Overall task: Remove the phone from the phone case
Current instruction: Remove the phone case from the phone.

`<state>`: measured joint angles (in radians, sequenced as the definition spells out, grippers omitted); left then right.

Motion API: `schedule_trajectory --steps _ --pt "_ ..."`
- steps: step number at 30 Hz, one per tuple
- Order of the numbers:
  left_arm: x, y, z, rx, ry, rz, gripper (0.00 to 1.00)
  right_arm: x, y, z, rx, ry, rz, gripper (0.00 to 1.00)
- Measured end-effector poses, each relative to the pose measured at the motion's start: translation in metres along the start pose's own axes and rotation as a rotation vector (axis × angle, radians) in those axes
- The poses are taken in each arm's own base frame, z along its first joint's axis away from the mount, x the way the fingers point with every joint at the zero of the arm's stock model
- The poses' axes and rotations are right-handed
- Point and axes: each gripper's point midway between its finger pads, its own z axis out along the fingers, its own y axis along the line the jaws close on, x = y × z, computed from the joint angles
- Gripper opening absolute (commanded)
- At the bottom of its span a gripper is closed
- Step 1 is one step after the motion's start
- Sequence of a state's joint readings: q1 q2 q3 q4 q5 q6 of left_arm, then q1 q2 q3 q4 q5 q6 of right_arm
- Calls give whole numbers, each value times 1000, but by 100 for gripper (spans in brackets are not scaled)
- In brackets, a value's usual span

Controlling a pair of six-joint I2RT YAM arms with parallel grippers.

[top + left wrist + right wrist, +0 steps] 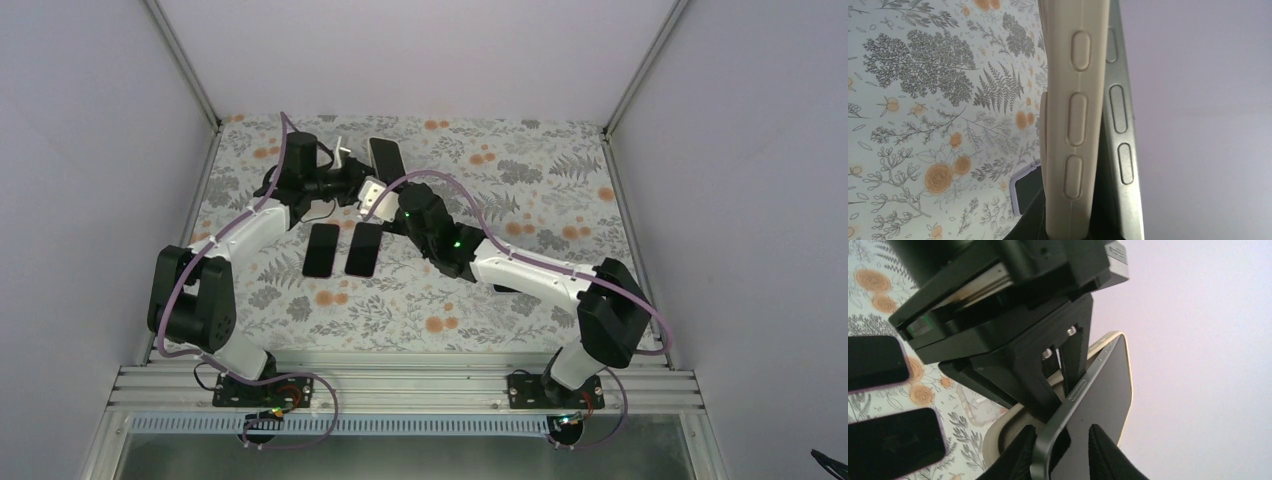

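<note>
While the left gripper [355, 175] pinches the beige phone case [1075, 125], the phone [1098, 395] stands partly out. The right gripper [1062, 435] straddles it; whether it clamps is unclear.

Phone case [1075, 115]: cream, soft-looking, 3 raised button bumps along side wall; seen edge-on, held up in air. Phone [1120, 115]: grey metal frame w/ oblong side buttons, dark screen. It is partly peeled out: one end is lifted clear of case wall, opp. corner is wrapped by cream rim.
</note>
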<state>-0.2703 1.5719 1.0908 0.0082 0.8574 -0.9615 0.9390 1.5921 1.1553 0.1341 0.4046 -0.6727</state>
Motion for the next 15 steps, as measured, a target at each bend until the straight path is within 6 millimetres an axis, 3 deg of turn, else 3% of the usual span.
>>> schedule_trajectory --steps 3,15 --pt "-2 -2 0 7 -10 5 2 -1 1 -1 1 1 -34 5" --pt "-1 7 1 -21 -4 -75 2 3 -3 -2 -14 48 -53 4"
